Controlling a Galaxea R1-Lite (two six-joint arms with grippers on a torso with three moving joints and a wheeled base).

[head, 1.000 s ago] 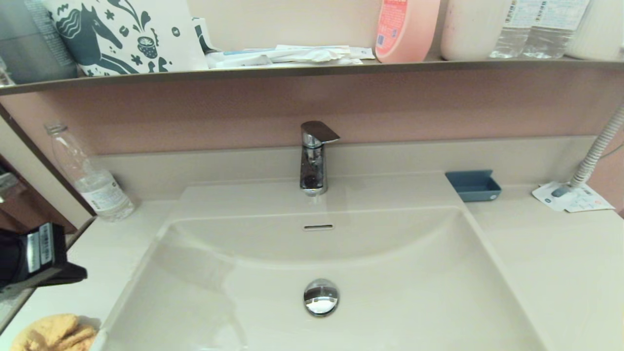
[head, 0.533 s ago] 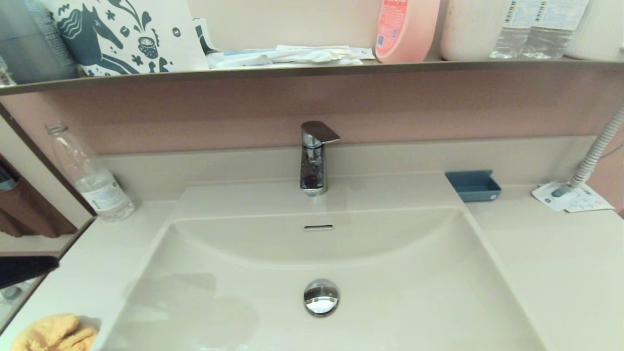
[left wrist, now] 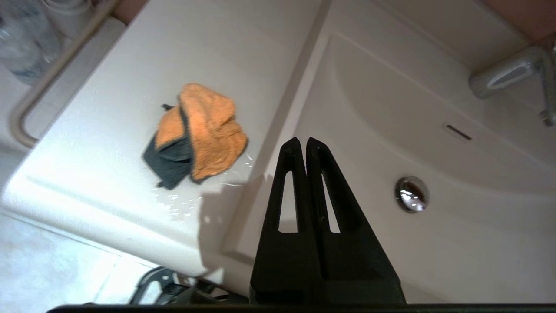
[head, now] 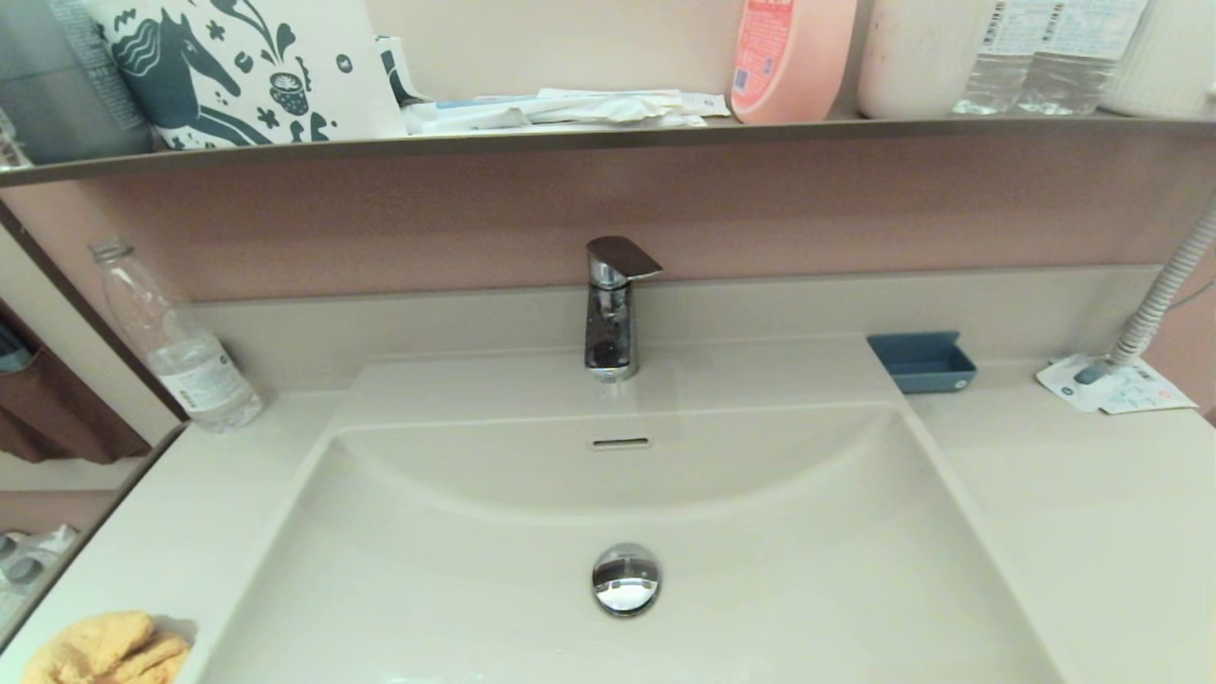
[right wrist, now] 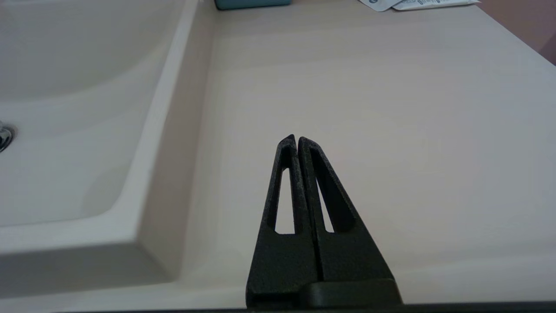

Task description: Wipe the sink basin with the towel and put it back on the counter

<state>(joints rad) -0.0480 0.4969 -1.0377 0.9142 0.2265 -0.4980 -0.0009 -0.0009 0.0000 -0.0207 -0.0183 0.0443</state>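
The yellow-orange towel (head: 104,651) lies crumpled on the counter (head: 171,532) at the front left, beside the sink basin (head: 779,532). In the left wrist view the towel (left wrist: 204,130) shows a dark underside and rests on the counter (left wrist: 108,87), with water drops near it. My left gripper (left wrist: 302,141) is shut and empty, hanging above the basin's front left rim, apart from the towel. The basin (left wrist: 391,108) has a chrome drain plug (head: 626,579), a slot overflow (head: 619,443) and a chrome faucet (head: 613,309). My right gripper (right wrist: 296,139) is shut and empty over the right counter (right wrist: 391,108). Neither arm shows in the head view.
A clear plastic bottle (head: 176,347) stands at the back left of the counter. A small blue tray (head: 921,361) sits at the back right, with paper leaflets (head: 1111,385) and a ribbed hose (head: 1164,294) farther right. A shelf (head: 608,138) with bottles runs above the faucet.
My left arm has pulled back out of the head view at the left edge. The towel has stayed put on the counter.
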